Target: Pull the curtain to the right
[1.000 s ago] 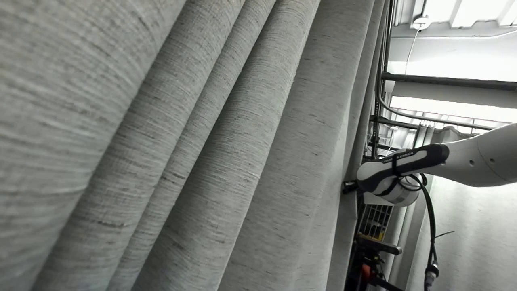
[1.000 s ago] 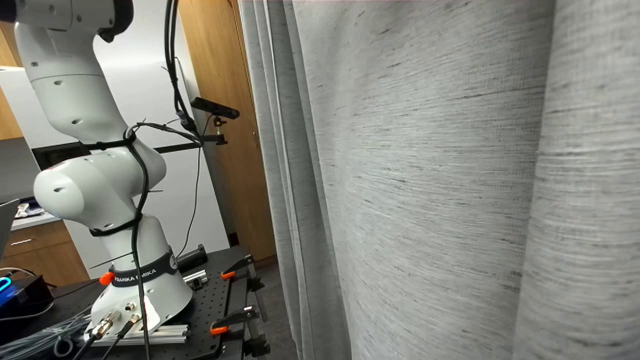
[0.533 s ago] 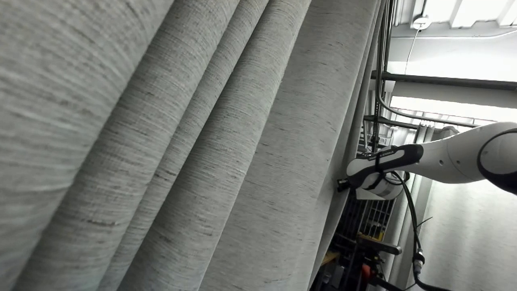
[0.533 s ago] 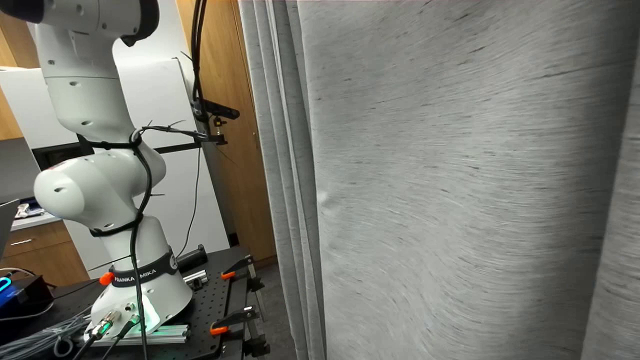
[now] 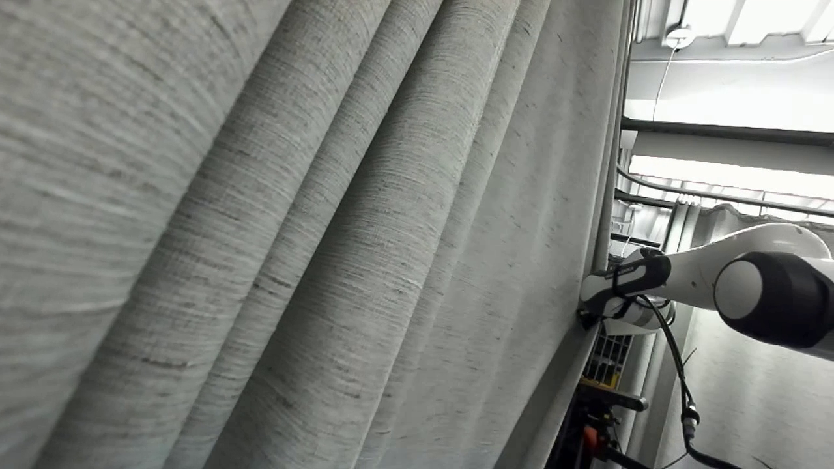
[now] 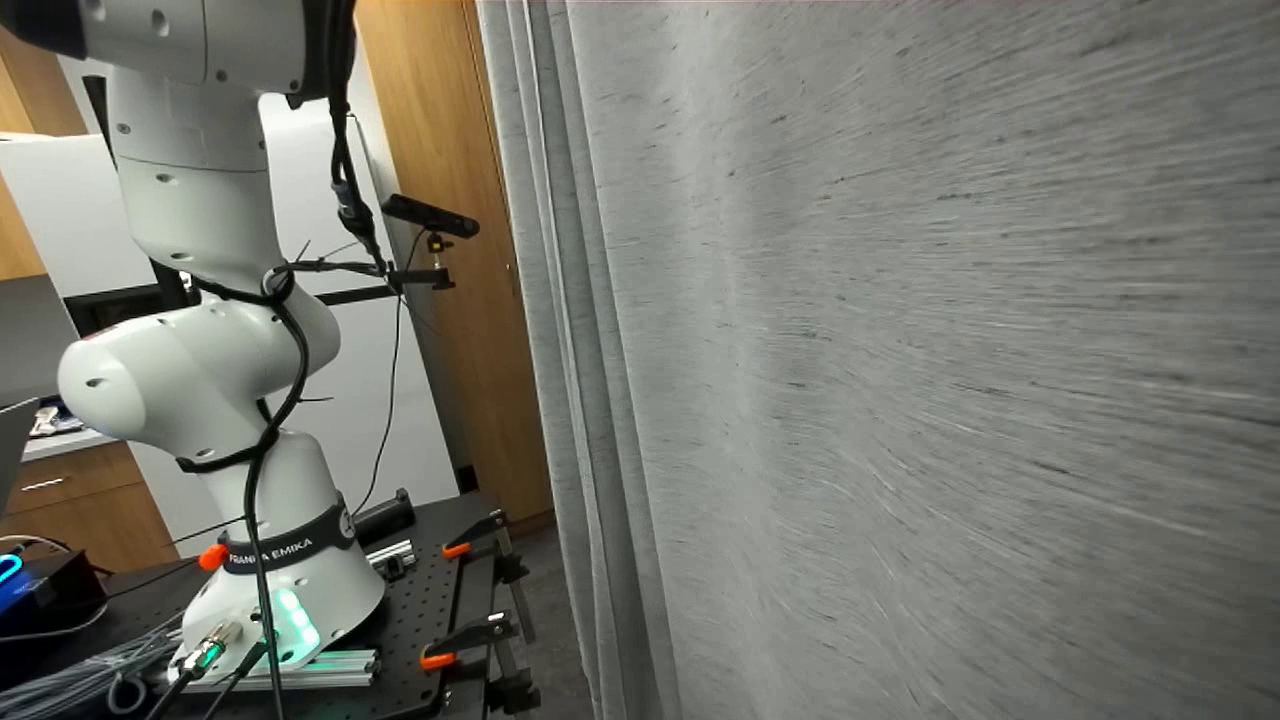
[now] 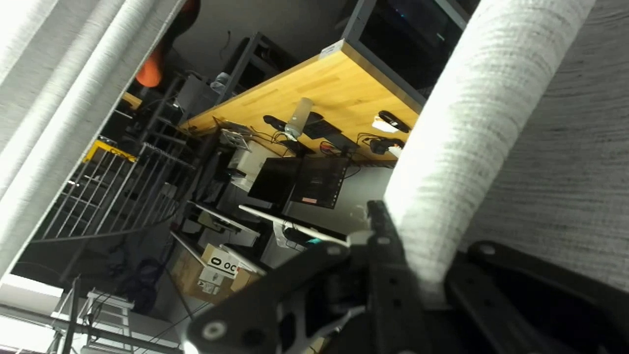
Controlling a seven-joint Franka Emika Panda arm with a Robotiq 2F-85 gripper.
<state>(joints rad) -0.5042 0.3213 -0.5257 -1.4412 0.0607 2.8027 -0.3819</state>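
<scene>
The curtain (image 5: 391, 228) is a very large light grey drape with deep pleats. It fills most of an exterior view and the right half of an exterior view (image 6: 900, 350). In the wrist view a bright fold of the curtain (image 7: 471, 123) runs down between my fingers. My gripper (image 7: 417, 268) is shut on this fold; the right fingertip is hidden by the fabric. In an exterior view my gripper (image 5: 587, 318) is small and dark at the curtain's far edge, partly hidden, with the fabric slanting around it. The gripper is out of view where the robot base shows.
A black table (image 6: 430, 560) with clamps carries the robot base. A camera on a bracket (image 6: 432, 216) stands behind the arm. Cables hang along the arm. A dark metal bar (image 5: 723, 130) runs overhead. A wooden desk (image 7: 344, 93) and a wire rack (image 7: 113, 191) lie beyond the curtain.
In an exterior view the gripper first shifts slightly left, then back right, and the curtain edge follows. Elsewhere the upper arm moves right and a pleat slides out of view at right.
</scene>
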